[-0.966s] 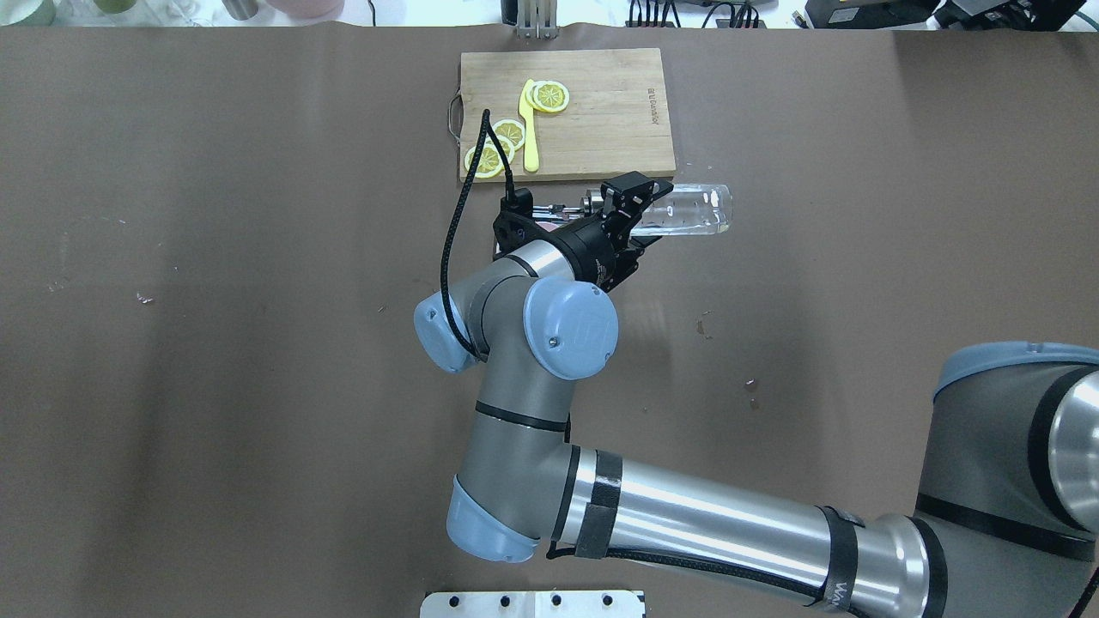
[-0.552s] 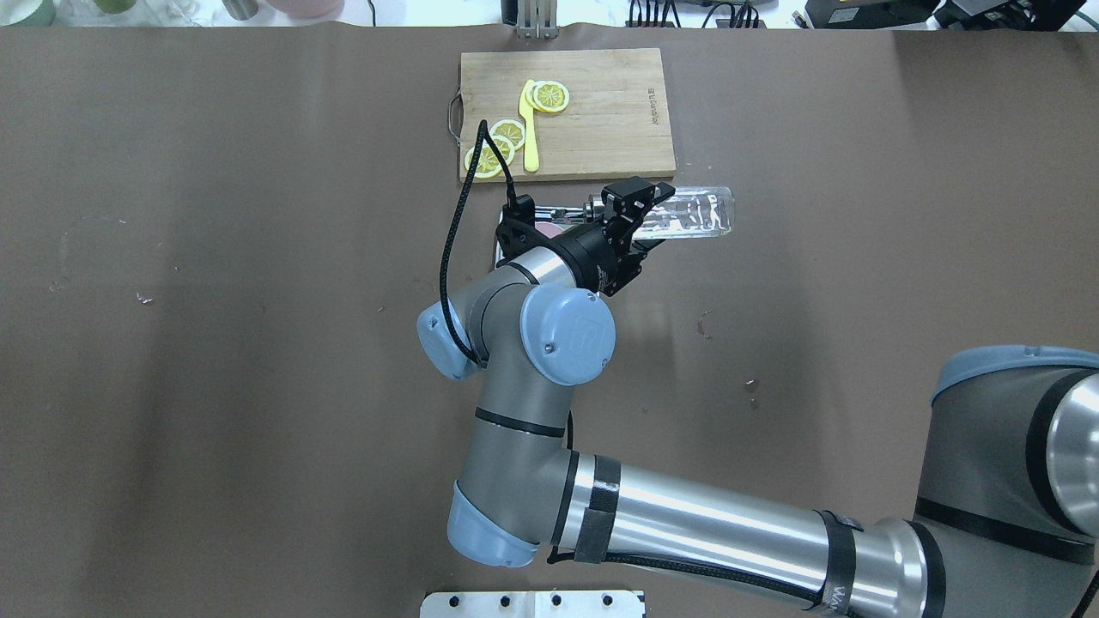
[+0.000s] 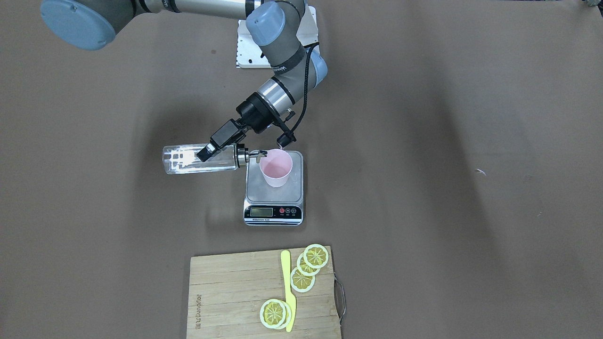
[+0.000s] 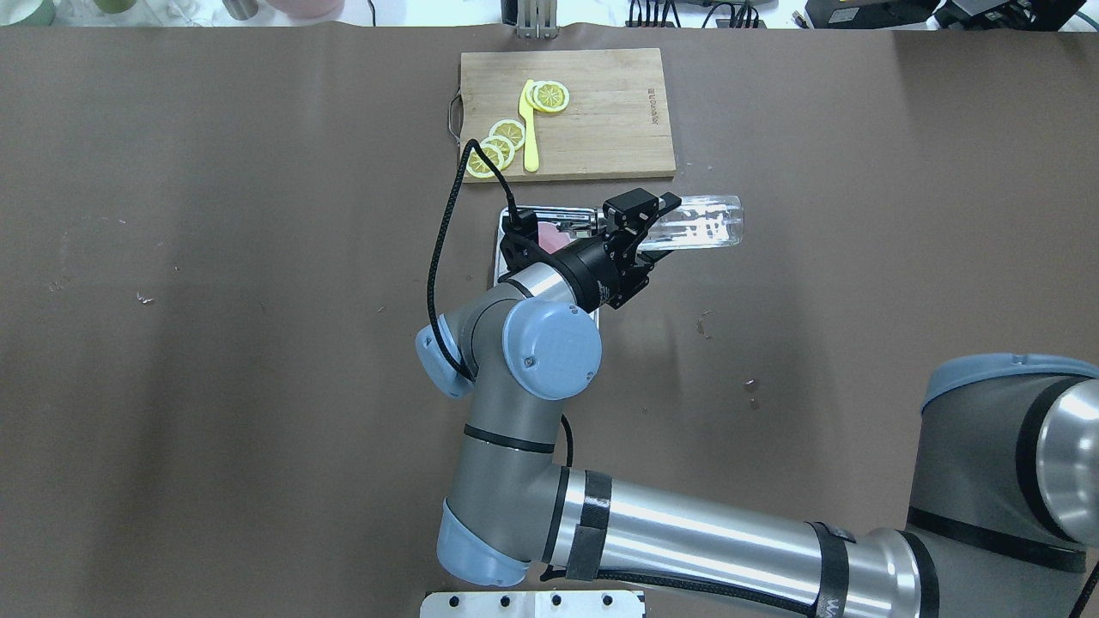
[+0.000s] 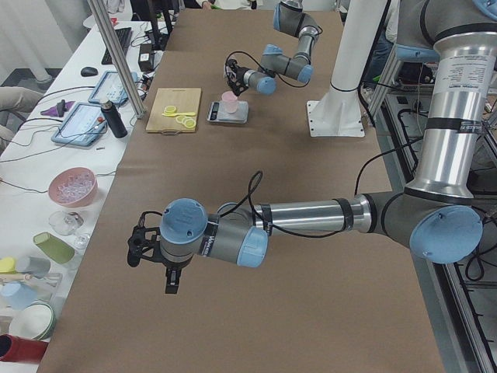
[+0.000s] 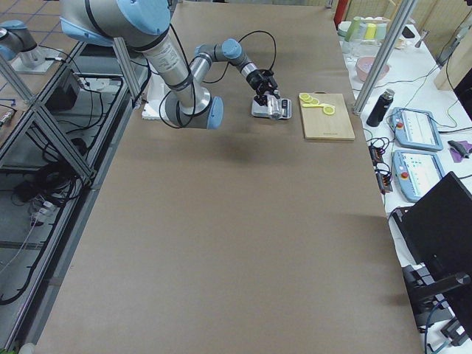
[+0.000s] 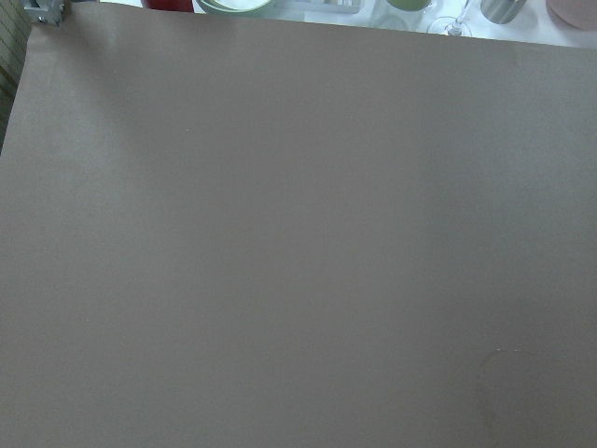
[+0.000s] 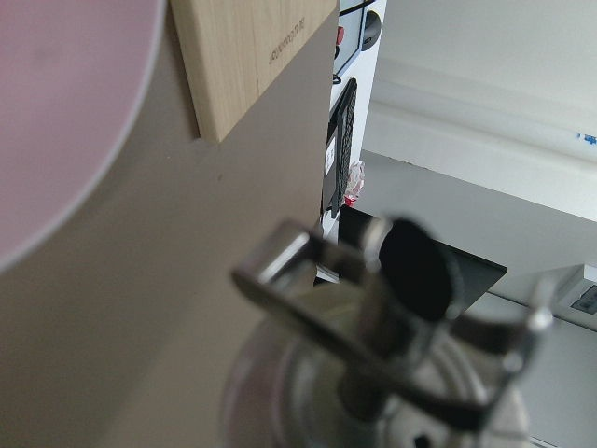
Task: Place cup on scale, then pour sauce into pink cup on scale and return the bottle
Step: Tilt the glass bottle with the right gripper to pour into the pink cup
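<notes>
The pink cup (image 3: 276, 168) stands upright on the scale (image 3: 256, 187). My right gripper (image 3: 207, 151) is shut on the clear glass bottle (image 3: 188, 160) and holds it about level, with the silver spout (image 3: 256, 154) at the cup's rim. The clear sauce shows as glints in the bottle; I cannot make out a stream. In the overhead view the right gripper (image 4: 644, 225) grips the bottle (image 4: 700, 223), and my wrist hides most of the cup (image 4: 549, 237) and the scale (image 4: 549, 212). The right wrist view shows the spout (image 8: 410, 271) and the cup (image 8: 56, 112). My left gripper (image 5: 146, 247) hovers far off; it is wide open.
A wooden cutting board (image 3: 226, 292) with lemon slices (image 3: 311, 263) and a yellow knife (image 3: 287, 287) lies just beyond the scale. Bowls, cups and tablets line the far side bench (image 5: 74, 186). The left wrist view shows mostly brown table cover (image 7: 298, 243), with some bench items along the top edge.
My right arm has shifted, carrying the bottle slightly right and back toward the robot. More of the cup and scale shows past my wrist.
</notes>
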`<state>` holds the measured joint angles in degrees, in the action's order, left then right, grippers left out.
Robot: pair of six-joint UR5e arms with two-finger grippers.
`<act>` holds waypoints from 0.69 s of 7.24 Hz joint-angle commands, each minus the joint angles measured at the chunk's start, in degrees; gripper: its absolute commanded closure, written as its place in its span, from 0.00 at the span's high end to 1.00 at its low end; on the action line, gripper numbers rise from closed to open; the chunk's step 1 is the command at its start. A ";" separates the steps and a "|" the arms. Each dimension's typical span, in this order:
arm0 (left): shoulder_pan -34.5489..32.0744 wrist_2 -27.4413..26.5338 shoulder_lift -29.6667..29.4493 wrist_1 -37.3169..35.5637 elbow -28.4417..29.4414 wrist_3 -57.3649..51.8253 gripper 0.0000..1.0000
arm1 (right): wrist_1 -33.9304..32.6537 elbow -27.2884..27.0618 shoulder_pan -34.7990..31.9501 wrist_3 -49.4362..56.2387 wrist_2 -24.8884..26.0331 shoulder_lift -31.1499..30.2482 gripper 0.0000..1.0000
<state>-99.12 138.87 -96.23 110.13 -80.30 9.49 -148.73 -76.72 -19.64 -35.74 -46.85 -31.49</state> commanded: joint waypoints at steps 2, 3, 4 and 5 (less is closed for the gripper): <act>-0.02 0.00 -0.01 0.00 0.06 0.01 0.98 | -4.54 -0.01 0.48 -1.78 0.01 1.35 0.00; -0.02 0.00 -0.01 0.00 0.06 0.01 0.98 | -6.64 -0.01 0.65 -2.92 0.01 1.35 0.00; -0.02 0.00 -0.01 0.00 0.06 0.01 0.98 | -6.84 -0.01 0.83 -3.45 0.01 1.35 0.00; -0.02 0.00 -0.01 0.00 0.15 0.01 0.98 | -7.45 -0.01 0.83 -3.72 0.01 1.35 0.00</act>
<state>-99.14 138.87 -96.24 110.13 -80.22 9.49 -155.28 -76.73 -18.90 -38.89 -46.85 -30.18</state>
